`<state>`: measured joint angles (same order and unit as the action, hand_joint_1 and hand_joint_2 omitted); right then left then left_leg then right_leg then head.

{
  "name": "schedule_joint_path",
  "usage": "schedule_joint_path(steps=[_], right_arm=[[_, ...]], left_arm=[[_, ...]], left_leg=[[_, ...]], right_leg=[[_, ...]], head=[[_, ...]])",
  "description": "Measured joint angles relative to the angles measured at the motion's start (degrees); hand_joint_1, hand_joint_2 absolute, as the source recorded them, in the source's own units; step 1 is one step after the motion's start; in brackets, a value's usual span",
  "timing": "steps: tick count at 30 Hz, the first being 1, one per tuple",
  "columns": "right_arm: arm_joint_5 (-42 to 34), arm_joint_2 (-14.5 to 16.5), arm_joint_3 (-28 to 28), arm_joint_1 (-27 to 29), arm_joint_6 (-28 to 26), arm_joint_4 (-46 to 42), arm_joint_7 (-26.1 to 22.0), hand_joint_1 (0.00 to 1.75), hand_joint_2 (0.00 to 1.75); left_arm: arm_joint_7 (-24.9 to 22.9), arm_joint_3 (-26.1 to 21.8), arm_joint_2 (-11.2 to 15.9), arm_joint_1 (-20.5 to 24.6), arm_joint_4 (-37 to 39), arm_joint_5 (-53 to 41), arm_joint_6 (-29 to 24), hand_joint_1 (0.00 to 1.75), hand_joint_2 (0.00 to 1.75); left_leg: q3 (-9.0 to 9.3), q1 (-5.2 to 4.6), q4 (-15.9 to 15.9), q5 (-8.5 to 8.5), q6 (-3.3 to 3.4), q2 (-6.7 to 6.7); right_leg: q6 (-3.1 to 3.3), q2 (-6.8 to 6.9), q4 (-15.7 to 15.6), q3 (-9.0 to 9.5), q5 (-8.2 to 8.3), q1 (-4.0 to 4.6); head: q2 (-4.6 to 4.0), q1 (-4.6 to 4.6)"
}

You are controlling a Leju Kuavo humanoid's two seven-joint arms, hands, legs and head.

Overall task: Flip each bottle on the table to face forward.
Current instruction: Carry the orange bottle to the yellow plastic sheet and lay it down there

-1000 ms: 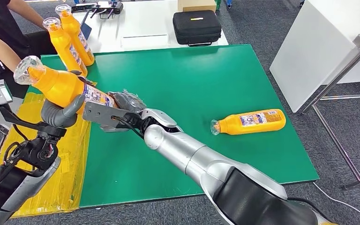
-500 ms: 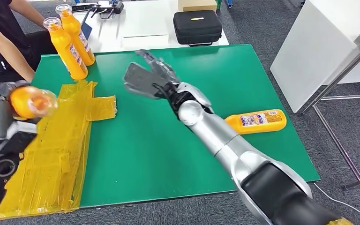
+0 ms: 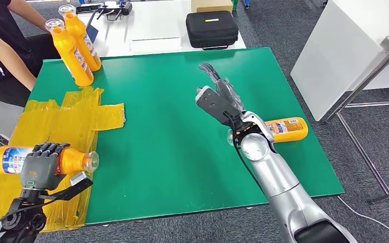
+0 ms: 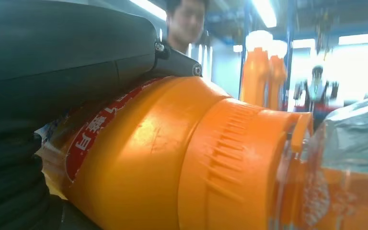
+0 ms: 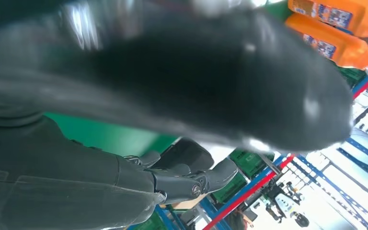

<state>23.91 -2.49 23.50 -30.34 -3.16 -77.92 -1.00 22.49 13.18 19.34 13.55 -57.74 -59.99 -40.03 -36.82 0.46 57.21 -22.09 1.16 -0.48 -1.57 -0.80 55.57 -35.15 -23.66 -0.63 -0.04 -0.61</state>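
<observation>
I see the held bottle as glossy orange plastic with a clear plastic cap and a printed paper-like label; the left wrist view shows fine moulded ribs on its collar. The left hand has matt dark grey plastic fingers. The right hand looks matt grey, on an arm of smooth, satin silver metal. The mat is matt green. The tape is shiny, wrinkled yellow film. The far case is matt black fabric.

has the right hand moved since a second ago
Yes. The right hand has swung from the yellow tape across the green mat toward the lying bottle, and holds nothing.
</observation>
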Motion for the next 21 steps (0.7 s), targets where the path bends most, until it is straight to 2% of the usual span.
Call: schedule_joint_path(steps=[4,6,8,10,13,16,21], right_arm=[[-0.2,-0.9,0.0,1.2,-0.2,-0.7,-0.4,0.0,0.0],[-0.8,-1.5,0.0,1.3,-0.5,-0.6,-0.9,0.0,0.0],[-1.4,-2.0,0.1,1.3,-0.7,-0.3,-1.5,0.0,0.0],[-1.7,-2.3,0.2,1.1,-0.9,0.2,-2.2,0.0,0.0],[-1.9,-2.6,0.3,1.0,-1.0,1.0,-2.7,0.0,0.0],[-2.0,-3.0,0.5,0.9,-1.1,1.4,-2.8,0.0,0.0],[-1.6,-4.0,0.6,1.0,-1.7,1.6,-3.0,0.0,0.0]], left_arm=[[4.1,2.9,0.2,1.9,7.4,6.5,0.4,1.75,1.75],[5.7,6.2,1.0,4.6,11.2,12.9,2.2,0.87,1.75],[6.1,10.6,2.4,8.4,14.1,19.7,5.8,0.0,0.87],[5.3,15.7,4.1,12.4,16.4,25.5,10.4,0.0,0.0],[3.7,22.2,6.1,15.9,18.4,29.7,14.2,0.0,0.0],[3.0,26.6,7.3,17.3,19.1,32.3,14.6,0.0,0.0],[3.4,33.9,10.4,18.3,17.5,44.1,13.1,0.0,0.0]], left_leg=[[0.0,0.04,0.0,0.02,-0.02,-0.02],[-0.02,0.05,0.0,0.04,-0.04,-0.07],[-0.01,0.05,0.0,0.06,-0.05,-0.15],[0.01,0.05,0.0,0.08,-0.07,-0.19],[0.06,0.04,0.0,0.1,-0.09,-0.1],[0.08,0.04,0.0,0.11,-0.09,-0.08],[0.07,0.04,0.0,0.1,-0.1,-0.09]], right_leg=[[0.01,0.02,0.0,-0.01,-0.01,0.02],[0.01,0.06,0.0,0.01,-0.01,0.03],[0.01,0.14,0.1,0.07,-0.01,0.03],[0.01,0.18,0.1,0.11,0.0,0.03],[0.02,0.13,0.1,0.11,0.04,0.02],[0.02,0.12,0.1,0.1,0.04,0.01],[0.02,0.12,0.1,0.08,0.02,0.02]], head=[[0.0,-0.01],[0.0,0.01],[0.0,0.01],[0.0,-0.01],[0.0,0.0],[0.0,0.0],[0.0,0.0]])
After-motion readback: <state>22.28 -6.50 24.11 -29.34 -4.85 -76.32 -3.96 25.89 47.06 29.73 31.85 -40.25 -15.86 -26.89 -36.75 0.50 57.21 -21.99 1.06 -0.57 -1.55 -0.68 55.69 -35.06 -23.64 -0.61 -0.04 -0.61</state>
